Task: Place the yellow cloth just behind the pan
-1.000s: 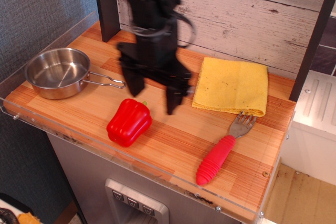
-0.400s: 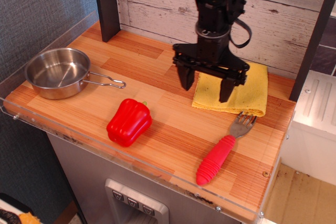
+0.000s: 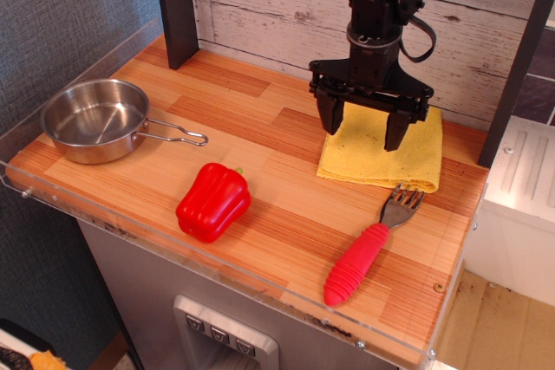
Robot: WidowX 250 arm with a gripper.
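The yellow cloth (image 3: 381, 153) lies folded flat at the back right of the wooden table. My gripper (image 3: 362, 130) hangs over the cloth's left part, open, with one finger near the cloth's left edge and the other over its middle. It holds nothing. I cannot tell whether the fingertips touch the cloth. The pan (image 3: 95, 119) is a small shiny steel pan at the far left, its wire loop handle pointing right.
A red bell pepper (image 3: 213, 201) sits near the front middle. A fork with a red handle (image 3: 368, 246) lies in front of the cloth. A dark post (image 3: 176, 6) stands behind the pan; a plank wall runs along the back.
My gripper has moved from the table's middle rightward and back to stand over the yellow cloth. It stays open. The cloth, pan, pepper and fork have not moved.
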